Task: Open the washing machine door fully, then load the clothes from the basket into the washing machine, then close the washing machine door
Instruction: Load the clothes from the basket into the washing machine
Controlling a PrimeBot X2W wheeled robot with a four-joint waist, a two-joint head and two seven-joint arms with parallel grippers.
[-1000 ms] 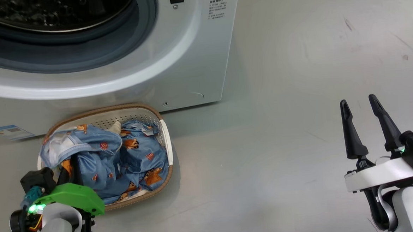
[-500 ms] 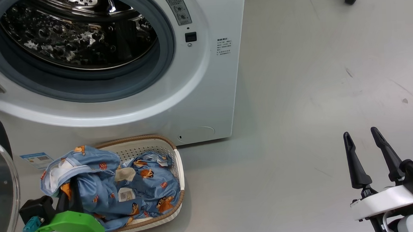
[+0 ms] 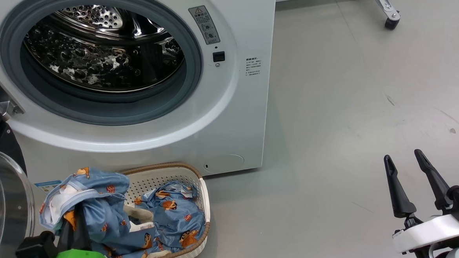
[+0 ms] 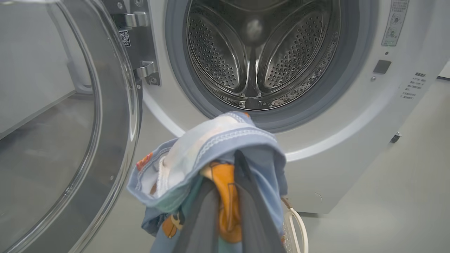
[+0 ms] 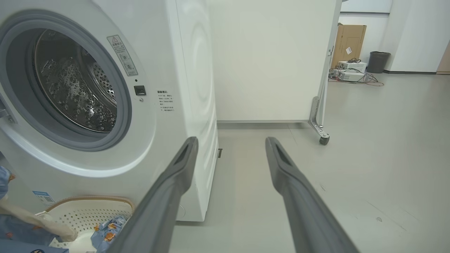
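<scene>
The washing machine (image 3: pixel 244 104) stands with its steel drum (image 3: pixel 103 53) exposed. The washing machine door (image 3: pixel 1 204) is swung out to the left, its glass bowl (image 4: pixel 70 140) close beside my left arm. The basket (image 3: pixel 164 167) sits on the floor below the opening, with light-blue clothes (image 3: pixel 175 214) inside. My left gripper (image 3: pixel 77 215) is shut on one blue garment (image 3: pixel 95 191), which hangs above the basket's left end. In the left wrist view that garment (image 4: pixel 218 137) drapes over my left gripper (image 4: pixel 226 172) in front of the drum. My right gripper (image 3: pixel 402 156) stands open and empty (image 5: pixel 231 140) over bare floor on the right.
A white panel on a wheeled frame (image 5: pixel 321 137) stands behind and right of the machine, and its caster (image 3: pixel 390 18) shows at the top right. A cardboard box (image 5: pixel 348 45) and a dark bin (image 5: pixel 378 61) stand far back. Grey floor (image 3: pixel 332 139) stretches to the right.
The head camera has tilted up, bringing the drum and door into view. My left gripper has lifted the blue garment higher out of the basket. The right gripper has stayed open.
</scene>
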